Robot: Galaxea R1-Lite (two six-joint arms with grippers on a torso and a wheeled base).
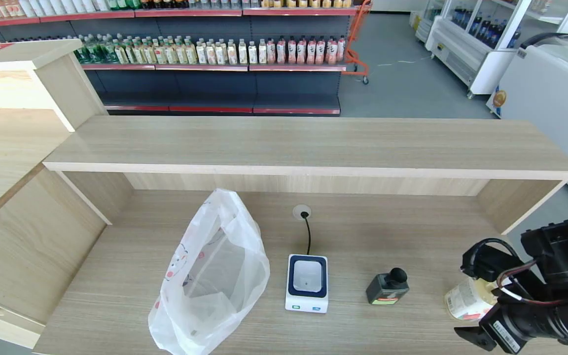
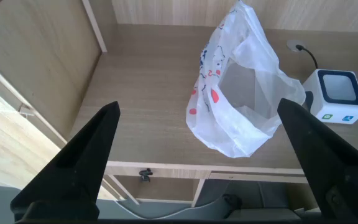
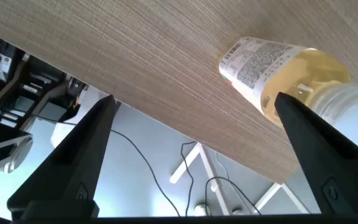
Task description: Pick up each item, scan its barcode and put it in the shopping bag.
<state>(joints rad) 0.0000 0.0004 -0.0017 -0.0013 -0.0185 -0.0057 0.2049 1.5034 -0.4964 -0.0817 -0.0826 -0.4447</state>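
Right pincer (image 3: 194, 104) wide open, empty, by cylindrical clear bottle (image 3: 272, 74); left pincer (image 2: 199, 107) likewise, near crinkly plastic bag (image 2: 241, 106).

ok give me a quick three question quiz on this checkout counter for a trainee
1. Multiple choice: what sits on the counter between the white translucent plastic shopping bag and the small dark bottle with a round black cap?
A. the white square barcode scanner
B. a red basket
C. a cardboard box

2. True or false: the pale yellow bottle with a white label is already inside the shopping bag.

3. Fill in: the right gripper has its fingers ____ (open or shut).

Key: 1 A; 2 false, it is on the counter by the right gripper; 3 open.
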